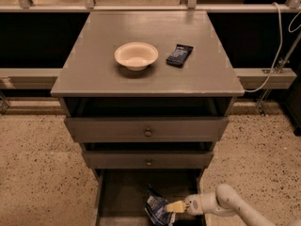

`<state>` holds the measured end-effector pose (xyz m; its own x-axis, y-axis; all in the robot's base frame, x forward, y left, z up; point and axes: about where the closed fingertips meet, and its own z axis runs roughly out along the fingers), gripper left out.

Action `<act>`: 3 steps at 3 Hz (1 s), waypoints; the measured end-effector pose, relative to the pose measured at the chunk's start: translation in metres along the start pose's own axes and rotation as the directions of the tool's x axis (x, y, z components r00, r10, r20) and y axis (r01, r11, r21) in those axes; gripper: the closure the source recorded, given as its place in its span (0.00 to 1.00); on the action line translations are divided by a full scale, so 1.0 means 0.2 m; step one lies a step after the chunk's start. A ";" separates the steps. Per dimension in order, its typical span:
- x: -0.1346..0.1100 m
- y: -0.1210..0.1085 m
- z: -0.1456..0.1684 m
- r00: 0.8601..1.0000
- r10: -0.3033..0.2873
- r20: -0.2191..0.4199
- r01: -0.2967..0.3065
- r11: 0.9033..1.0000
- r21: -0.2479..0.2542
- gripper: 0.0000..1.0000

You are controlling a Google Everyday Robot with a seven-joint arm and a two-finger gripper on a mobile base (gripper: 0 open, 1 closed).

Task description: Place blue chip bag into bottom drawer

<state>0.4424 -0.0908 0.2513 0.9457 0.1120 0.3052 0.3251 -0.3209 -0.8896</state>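
Observation:
The blue chip bag [155, 206], crinkled dark-blue foil with white edges, sits inside the open bottom drawer [120, 194] near its front middle. My gripper [170, 207] reaches in from the lower right on a white arm, its pale fingers [176, 205] opening at the bag's right edge. The bag appears to rest low in the drawer, tilted; its lower end is cut off by the frame edge.
A white bowl [136, 55] and a small flat dark packet [179, 54] lie on the grey cabinet top [94, 74]. The two upper drawers with round knobs [148, 133] stand slightly out. Speckled floor lies on both sides; a white cable [275, 55] hangs at right.

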 end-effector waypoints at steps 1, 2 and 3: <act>0.04 -0.01 -0.04 0.991 0.101 -0.092 -0.097 0.994 0.047 0.64; 0.03 -0.02 -0.03 0.991 0.104 -0.089 -0.100 0.994 0.051 0.41; 0.03 -0.02 -0.02 0.991 0.106 -0.085 -0.101 0.993 0.055 0.17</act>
<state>0.4465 -0.0922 0.2585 0.9714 -0.0027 0.2373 0.2272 -0.2787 -0.9331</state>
